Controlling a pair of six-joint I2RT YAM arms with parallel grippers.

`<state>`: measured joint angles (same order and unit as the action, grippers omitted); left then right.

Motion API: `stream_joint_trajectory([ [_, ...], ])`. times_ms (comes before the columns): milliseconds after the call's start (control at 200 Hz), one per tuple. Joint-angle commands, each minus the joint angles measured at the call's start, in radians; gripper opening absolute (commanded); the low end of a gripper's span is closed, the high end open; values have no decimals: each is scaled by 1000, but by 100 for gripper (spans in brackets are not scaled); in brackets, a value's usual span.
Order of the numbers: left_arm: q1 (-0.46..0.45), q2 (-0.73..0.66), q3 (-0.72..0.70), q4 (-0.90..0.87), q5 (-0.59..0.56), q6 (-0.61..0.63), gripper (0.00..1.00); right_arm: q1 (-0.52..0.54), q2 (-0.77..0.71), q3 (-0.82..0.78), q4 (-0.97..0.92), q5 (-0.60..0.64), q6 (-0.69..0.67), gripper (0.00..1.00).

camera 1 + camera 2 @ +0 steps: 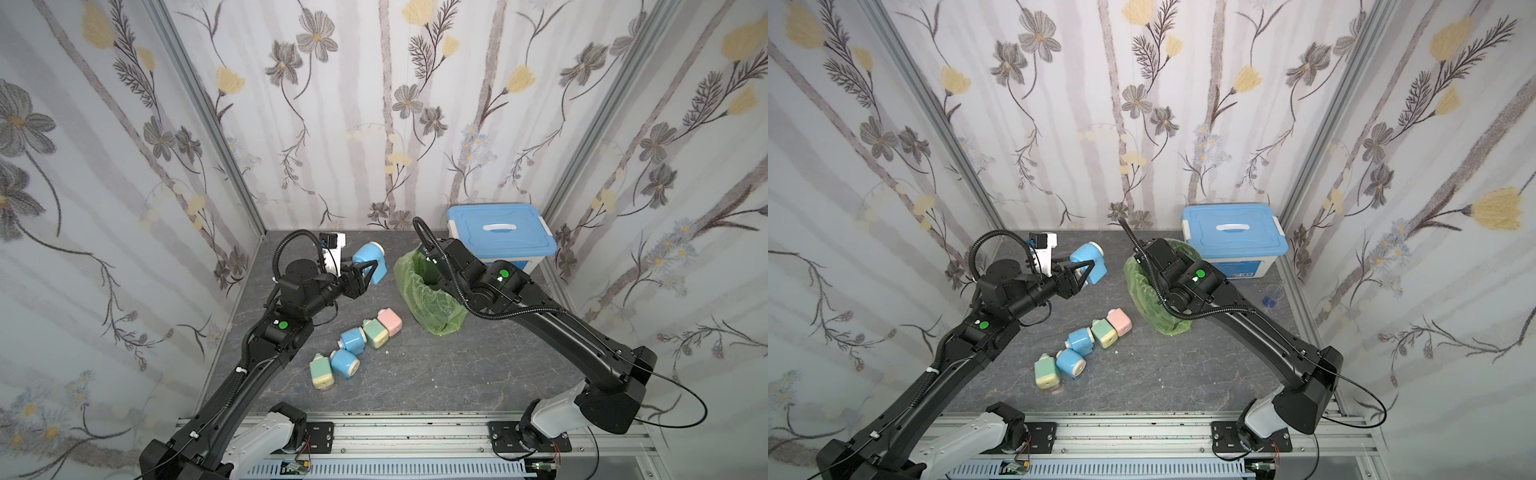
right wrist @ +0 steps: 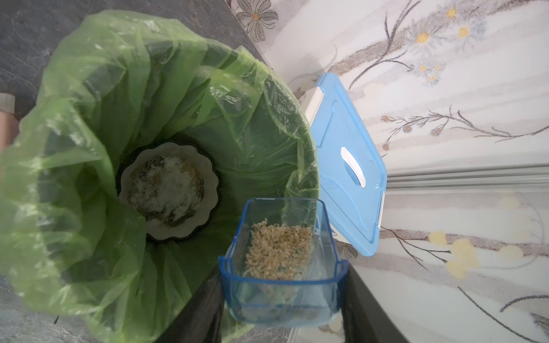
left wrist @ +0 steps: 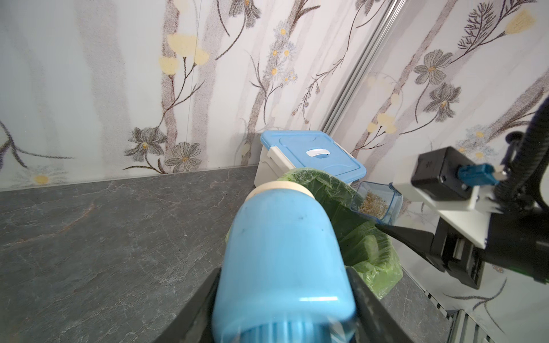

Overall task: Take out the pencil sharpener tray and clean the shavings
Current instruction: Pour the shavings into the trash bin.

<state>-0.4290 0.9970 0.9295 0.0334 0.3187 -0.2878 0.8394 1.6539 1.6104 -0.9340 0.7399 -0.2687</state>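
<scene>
grey tabletop [image 1: 457, 374]; right gripper [image 2: 282, 308] pinches tray [image 2: 323, 237] above bin [image 2: 89, 118] to dump shavings [image 2: 279, 252]; left gripper [image 3: 282, 311] clamps sharpener [image 3: 282, 237] aside.

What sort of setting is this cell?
Probably a staged robot test booth, not a home: flowered wall panels in metal framing, two arms bolted to a rail, a small tabletop with sharpeners and a lined bin.

Black arms [image 1: 257, 361], green dots [image 1: 283, 325], ribbed cables [image 1: 519, 310], grey bases [image 1: 557, 409]

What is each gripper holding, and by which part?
Left gripper: blue pencil sharpener, clamped across its body. Right gripper: clear blue shavings tray, pinched at its dark-rimmed end.
</scene>
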Motion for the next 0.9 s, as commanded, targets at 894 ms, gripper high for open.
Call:
stream_joint_trajectory([
  [894, 38, -21, -17, 59, -89, -40, 39, 77, -139, -271, 251, 213, -298, 46],
])
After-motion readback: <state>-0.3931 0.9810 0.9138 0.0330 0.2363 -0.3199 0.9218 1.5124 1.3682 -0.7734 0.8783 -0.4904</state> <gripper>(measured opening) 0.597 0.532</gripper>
